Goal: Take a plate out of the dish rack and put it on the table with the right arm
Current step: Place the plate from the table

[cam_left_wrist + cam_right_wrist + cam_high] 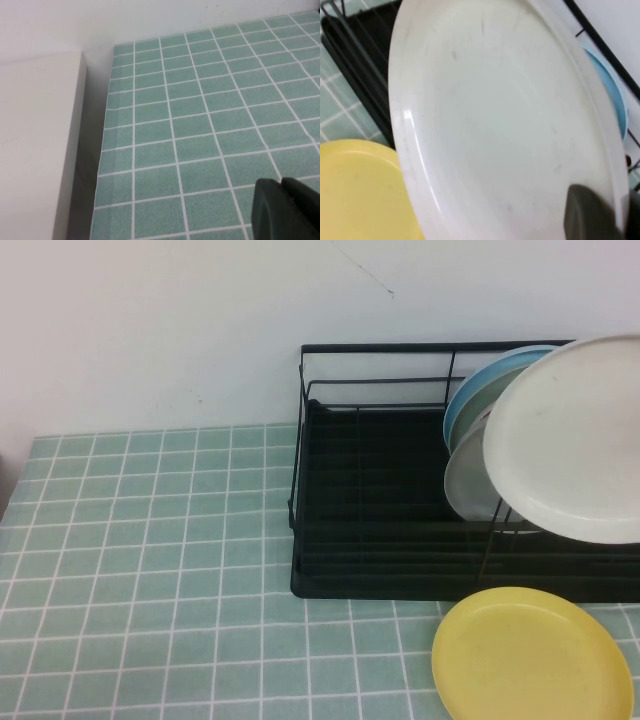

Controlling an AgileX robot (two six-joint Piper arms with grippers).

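The off-white plate is tilted and raised above the right end of the black wire dish rack. In the right wrist view it fills most of the picture. My right gripper is shut on its rim, with one dark finger lying on the plate's face. The right arm is out of the high view. My left gripper is shut and empty, low over the green tiled table, and is out of the high view.
A blue plate and a duller greyish plate stand in the rack behind the lifted plate. A yellow plate lies on the table in front of the rack. A white block borders the table's left edge.
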